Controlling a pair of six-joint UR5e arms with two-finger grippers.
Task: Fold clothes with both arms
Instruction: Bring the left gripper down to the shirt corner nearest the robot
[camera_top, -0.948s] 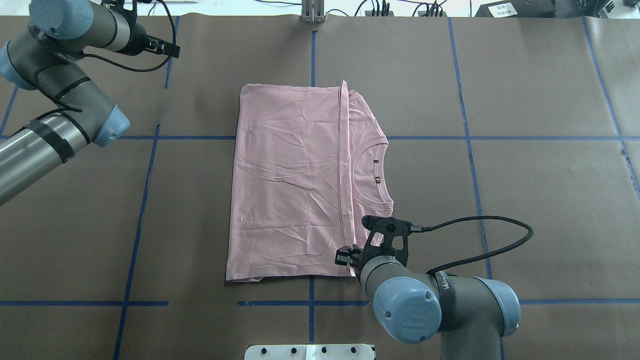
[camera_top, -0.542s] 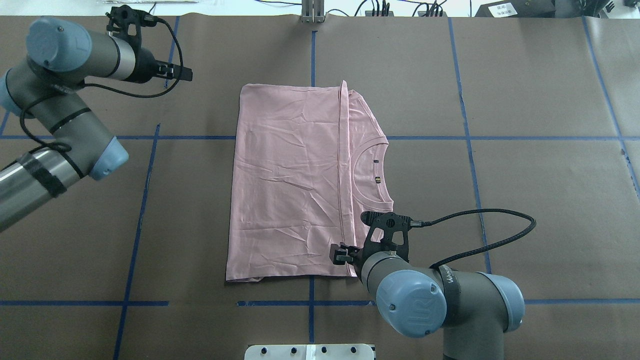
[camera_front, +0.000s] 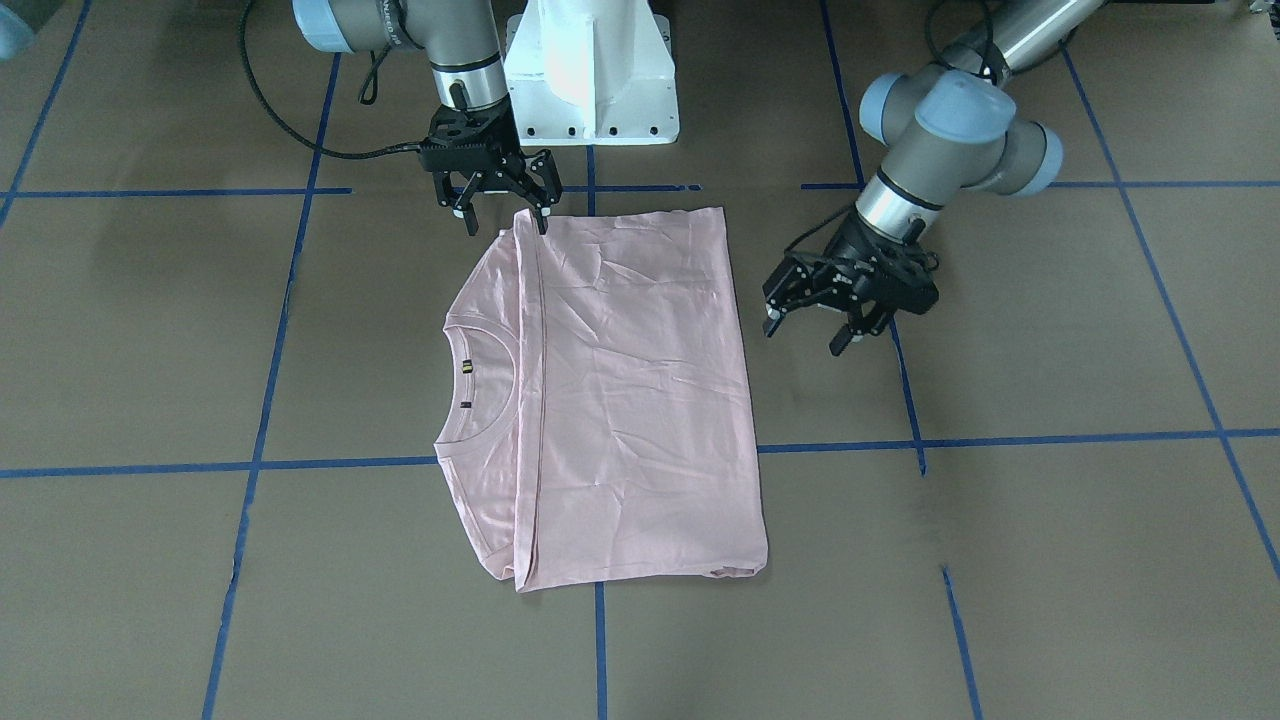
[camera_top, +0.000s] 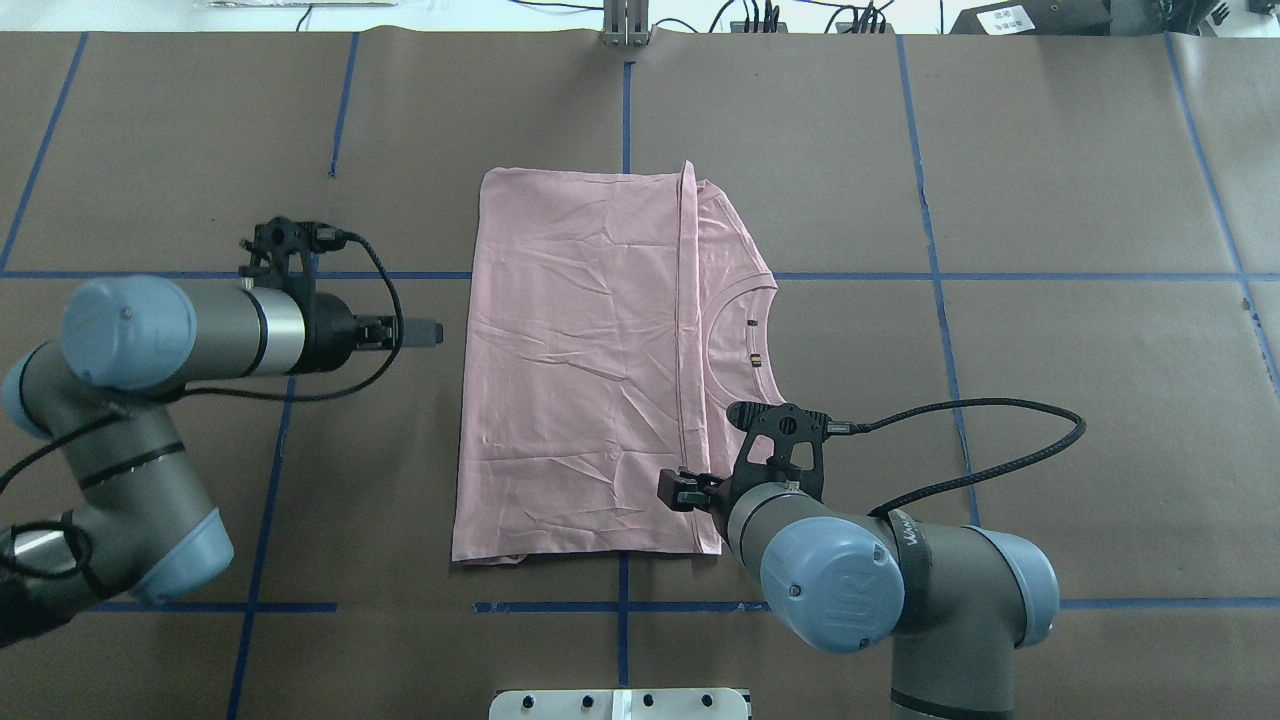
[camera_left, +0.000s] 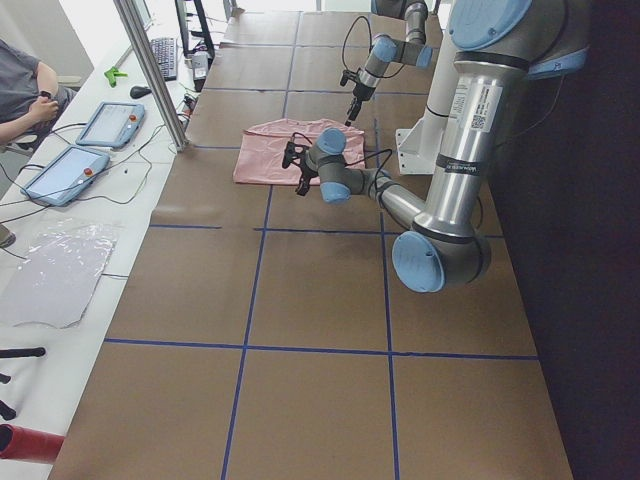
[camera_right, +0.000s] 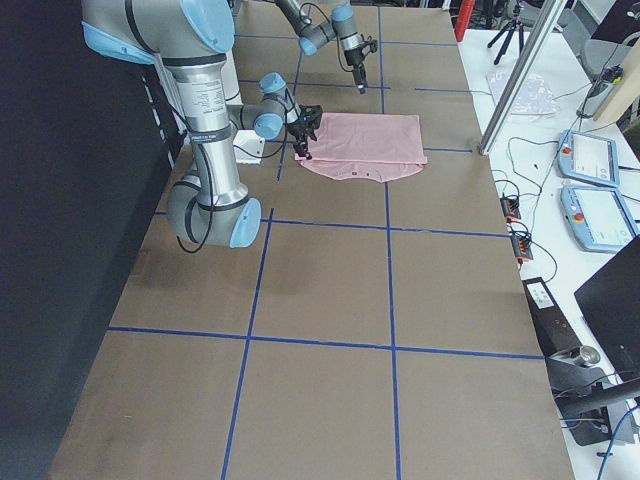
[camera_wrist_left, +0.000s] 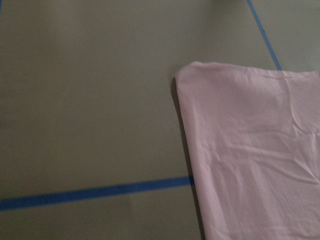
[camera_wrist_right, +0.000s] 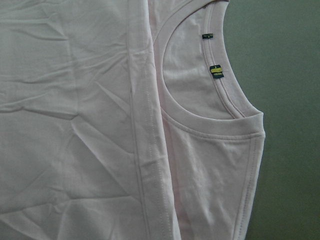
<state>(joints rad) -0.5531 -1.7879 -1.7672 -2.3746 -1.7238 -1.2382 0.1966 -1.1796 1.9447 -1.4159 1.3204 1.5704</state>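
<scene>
T-shirt (camera_top: 580, 370), pale pink, is laid flat on the brown tabletop (camera_top: 1100, 150) at the middle of the overhead view and is folded into a tall rectangle. Its hem (camera_top: 686, 330) is drawn across the body as a straight stitched strip running from top to bottom of that frame. The ribbed collar (camera_wrist_right: 200, 122) is left uncovered just to the right of the strip, and two small labels (camera_wrist_right: 216, 71) are seen inside the neck.

The right hand (camera_front: 505, 222) is held at the shirt's upper left corner in the front-facing view. Its fingers are spread wide: one fingertip is set at the hem strip and the other is kept off the cloth, over bare tabletop. No cloth is pinched between them.

The left hand (camera_front: 805, 335) is found right of the shirt in the front-facing view, near its edge but apart from it. Its fingers are likewise spread, and nothing is gripped. In the left wrist view, only one shirt corner is shown at the right of the frame.

The tabletop is crossed by blue tape lines (camera_top: 1100, 276), and a white base (camera_front: 590, 70) is seen at the top of the front-facing view.
</scene>
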